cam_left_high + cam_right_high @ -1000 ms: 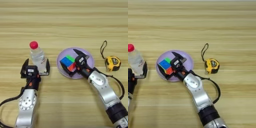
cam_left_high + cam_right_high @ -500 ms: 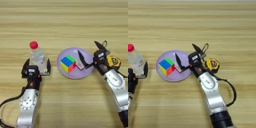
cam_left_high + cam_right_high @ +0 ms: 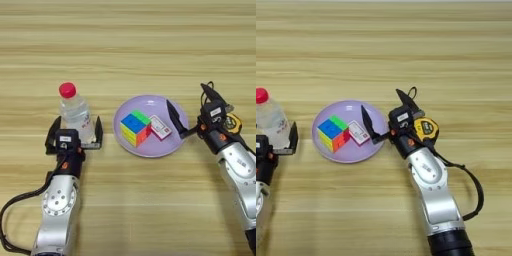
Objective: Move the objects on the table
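Left gripper sits near the front left of the table, fingers spread wide on either side of the bottle; pads look just beside the bottle's base, contact can't be confirmed. Bottle is upright, clear, red cap, no label readable. Right gripper is at the plate's right rim, fingers splayed apart and holding nothing: one finger reaches over the plate edge, the other points up and away. Plate is lilac, centre of table. On it: the cube left of centre, and a small red-and-white box touching or just beside the cube's right side; print on the box is too small to read. Tape measure lies just right of the right gripper, partly hidden behind it, strap looping away toward the far side; no readable markings.
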### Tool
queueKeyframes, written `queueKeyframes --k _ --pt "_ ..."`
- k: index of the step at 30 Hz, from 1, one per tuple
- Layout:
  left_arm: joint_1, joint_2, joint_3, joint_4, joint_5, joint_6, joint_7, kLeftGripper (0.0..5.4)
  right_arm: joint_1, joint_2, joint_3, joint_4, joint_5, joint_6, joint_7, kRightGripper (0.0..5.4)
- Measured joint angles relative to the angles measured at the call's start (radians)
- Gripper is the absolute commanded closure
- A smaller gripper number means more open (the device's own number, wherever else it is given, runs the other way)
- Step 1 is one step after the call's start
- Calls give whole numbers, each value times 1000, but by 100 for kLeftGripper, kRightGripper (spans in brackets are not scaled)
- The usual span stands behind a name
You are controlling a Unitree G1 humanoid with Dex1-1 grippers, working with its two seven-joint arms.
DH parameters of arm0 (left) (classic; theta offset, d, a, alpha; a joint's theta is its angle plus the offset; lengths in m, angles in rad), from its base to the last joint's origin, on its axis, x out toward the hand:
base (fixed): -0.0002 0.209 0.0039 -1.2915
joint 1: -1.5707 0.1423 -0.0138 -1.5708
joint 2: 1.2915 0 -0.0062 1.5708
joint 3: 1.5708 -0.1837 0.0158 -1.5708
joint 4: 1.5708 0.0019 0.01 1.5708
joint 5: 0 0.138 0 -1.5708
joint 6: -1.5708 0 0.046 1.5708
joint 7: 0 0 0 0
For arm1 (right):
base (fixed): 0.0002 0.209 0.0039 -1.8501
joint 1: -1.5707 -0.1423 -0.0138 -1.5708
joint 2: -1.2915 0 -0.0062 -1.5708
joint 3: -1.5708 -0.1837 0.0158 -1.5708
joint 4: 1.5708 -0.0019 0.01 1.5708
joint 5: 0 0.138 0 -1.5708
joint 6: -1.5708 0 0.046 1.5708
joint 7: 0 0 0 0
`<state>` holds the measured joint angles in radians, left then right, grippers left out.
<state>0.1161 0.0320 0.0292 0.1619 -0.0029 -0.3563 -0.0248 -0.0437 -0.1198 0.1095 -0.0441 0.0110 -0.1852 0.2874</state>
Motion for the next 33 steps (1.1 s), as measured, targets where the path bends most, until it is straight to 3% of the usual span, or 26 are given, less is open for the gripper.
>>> queueKeyframes --k 11,20,33 --pt "-56 0 5 112 0 -29 0 0 6 0 0 -2 1 0 -1 3" --pt "-57 1 7 138 2 -44 4 0 6 1 0 -2 3 0 -1 3" --pt "-96 9 26 203 14 -80 24 109 6 3 0 -2 3 0 -2 0"
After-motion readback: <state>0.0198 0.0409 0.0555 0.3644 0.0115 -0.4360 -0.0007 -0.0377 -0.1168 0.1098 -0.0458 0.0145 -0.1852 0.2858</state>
